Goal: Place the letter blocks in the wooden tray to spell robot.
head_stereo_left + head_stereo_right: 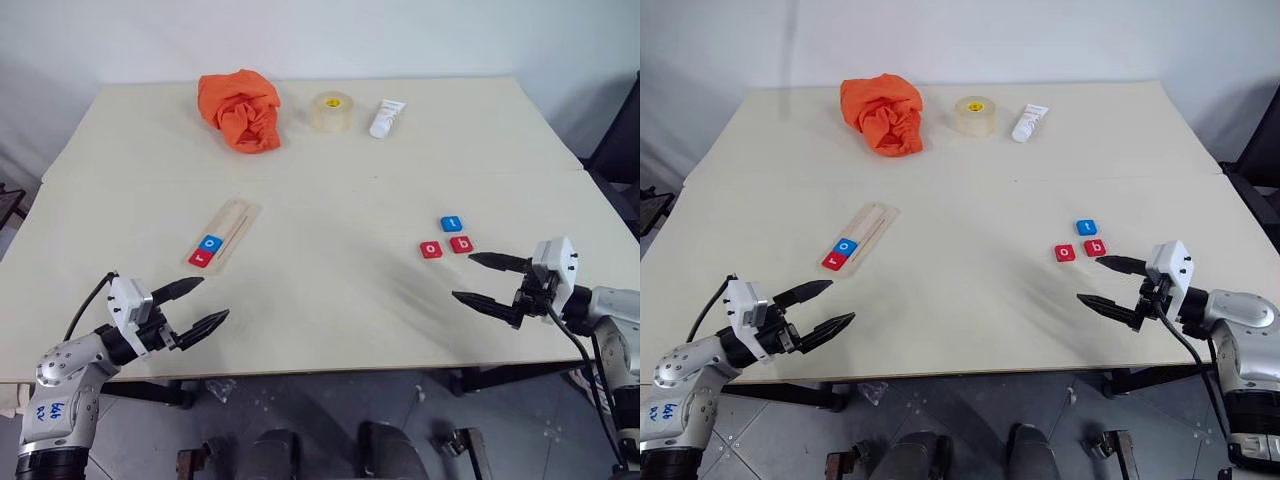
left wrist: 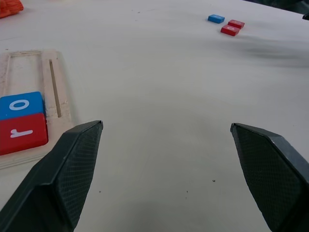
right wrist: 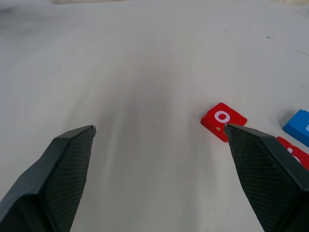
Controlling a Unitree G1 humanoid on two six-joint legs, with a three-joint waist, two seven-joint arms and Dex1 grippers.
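Observation:
The wooden tray (image 1: 223,234) lies slantwise on the table's left half. At its near end sit a red r block (image 1: 201,258) and a blue o block (image 1: 211,242). On the right half lie three loose blocks: a red o (image 1: 431,250), a red b (image 1: 461,244) and a blue t (image 1: 452,223). My left gripper (image 1: 200,305) hovers open near the front edge, below the tray's near end, with nothing between its fingers. My right gripper (image 1: 480,280) is open too, just in front and to the right of the loose blocks.
At the back of the table are a crumpled orange cloth (image 1: 241,109), a roll of tape (image 1: 332,110) and a white tube (image 1: 386,118). A seam (image 1: 380,176) runs across the tabletop. A dark chair (image 1: 618,140) stands past the right edge.

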